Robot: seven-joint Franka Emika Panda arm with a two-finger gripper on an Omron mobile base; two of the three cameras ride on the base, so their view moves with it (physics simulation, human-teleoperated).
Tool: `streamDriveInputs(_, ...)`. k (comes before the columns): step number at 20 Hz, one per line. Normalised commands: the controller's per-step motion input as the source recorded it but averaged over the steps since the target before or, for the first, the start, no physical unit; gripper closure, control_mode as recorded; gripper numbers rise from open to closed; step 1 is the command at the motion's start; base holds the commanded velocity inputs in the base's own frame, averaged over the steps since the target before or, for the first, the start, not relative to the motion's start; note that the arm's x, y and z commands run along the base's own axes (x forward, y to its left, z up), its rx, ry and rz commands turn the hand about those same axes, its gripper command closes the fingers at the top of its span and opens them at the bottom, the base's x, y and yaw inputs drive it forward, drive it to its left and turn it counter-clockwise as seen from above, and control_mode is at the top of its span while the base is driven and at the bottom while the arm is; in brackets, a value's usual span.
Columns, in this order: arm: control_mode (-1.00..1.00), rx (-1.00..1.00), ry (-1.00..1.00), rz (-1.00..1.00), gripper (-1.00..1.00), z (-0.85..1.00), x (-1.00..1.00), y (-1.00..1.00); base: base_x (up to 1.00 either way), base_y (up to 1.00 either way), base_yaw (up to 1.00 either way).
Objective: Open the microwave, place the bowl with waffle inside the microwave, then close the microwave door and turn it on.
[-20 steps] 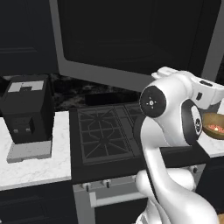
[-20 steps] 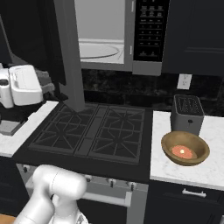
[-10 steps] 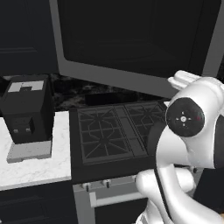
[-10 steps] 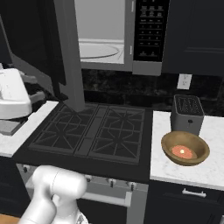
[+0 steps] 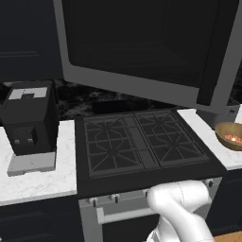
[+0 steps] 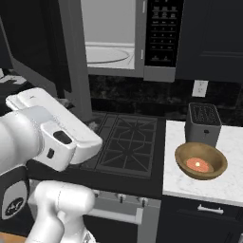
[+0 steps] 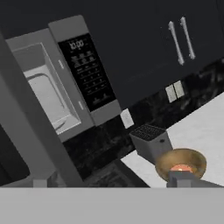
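Bowl: I see the bowl [image 6: 200, 161] on the white counter [image 6: 228, 185], just in front of the grey toaster [image 6: 203, 123].
Contents: the waffle [image 6: 199, 164] lies inside it.
Microwave: the microwave [image 6: 127, 38] has its door [image 5: 142, 47] swung wide; cavity bare apart from the turntable.
Gripper: the gripper [image 7: 109, 183] is spread fully, holding nothing.

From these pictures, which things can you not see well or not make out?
- Microwave interior: right base view, the open microwave door hides its left part.
- Bowl: left base view, cut by the right edge.
- Button panel: hand view, labels too small to read.
- Bowl front: hand view, hidden behind a fingertip.
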Motion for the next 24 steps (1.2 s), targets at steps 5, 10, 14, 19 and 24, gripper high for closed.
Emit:
streamDriveInputs(5,-1.0,0.26,0.01,0.79,-1.0,-0.24,0.0,-0.18,0.0,0.0,0.0)
streamDriveInputs(10,-1.0,0.27,0.0,0.71,-1.0,-0.18,0.64,-0.22,0.0,0.0,0.0)
streamDriveInputs(14,-1.0,0.26,0.11,0.34,-1.0,-0.01,0.94,-0.29,0.0,0.0,0.0)
streamDriveInputs(19,-1.0,0.03,0.0,0.02,-1.0,-0.24,0.78,-0.01,0.0,0.0,0.0)
streamDriveInputs(24,-1.0,0.01,0.0,0.0,-1.0,-0.26,0.71,0.25,0.0,0.0,0.0)
